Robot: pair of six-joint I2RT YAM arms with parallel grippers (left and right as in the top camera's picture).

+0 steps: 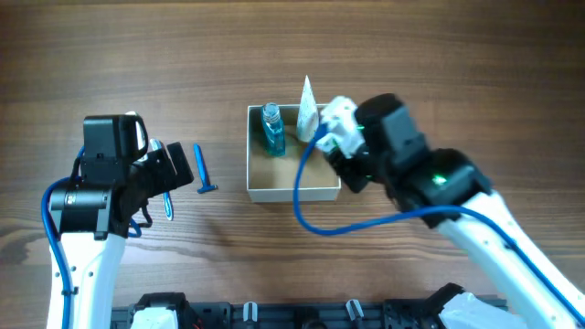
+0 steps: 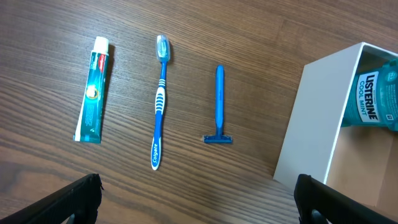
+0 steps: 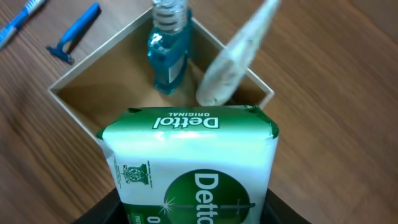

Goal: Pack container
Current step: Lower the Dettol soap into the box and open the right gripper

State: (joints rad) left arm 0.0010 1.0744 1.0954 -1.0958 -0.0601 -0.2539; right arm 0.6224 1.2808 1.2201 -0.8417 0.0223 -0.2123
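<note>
We see the container [image 1: 285, 175] near the middle of the table [image 1: 439, 55], between the two arms, its white walls open to the top and its tan floor partly bare. Inside it a blue Listerine bottle [image 1: 272, 128] stands against the far wall, and a white tube [image 1: 308, 103] leans tilted in the far right corner, its tip poking out over the rim. At the box's right edge the right gripper [image 1: 345, 139] is clamped on a green-and-white Dettol soap bar [image 3: 193, 168] – we cannot tell whether the bar touches the wall. To the left of the box, well apart from it, a blue razor [image 2: 218, 106], a blue toothbrush [image 2: 160, 102] and a toothpaste tube [image 2: 93, 90] lie side by side on the wood. Above them hangs the left gripper [image 2: 202, 205], fingers spread wide – nothing between them.
</note>
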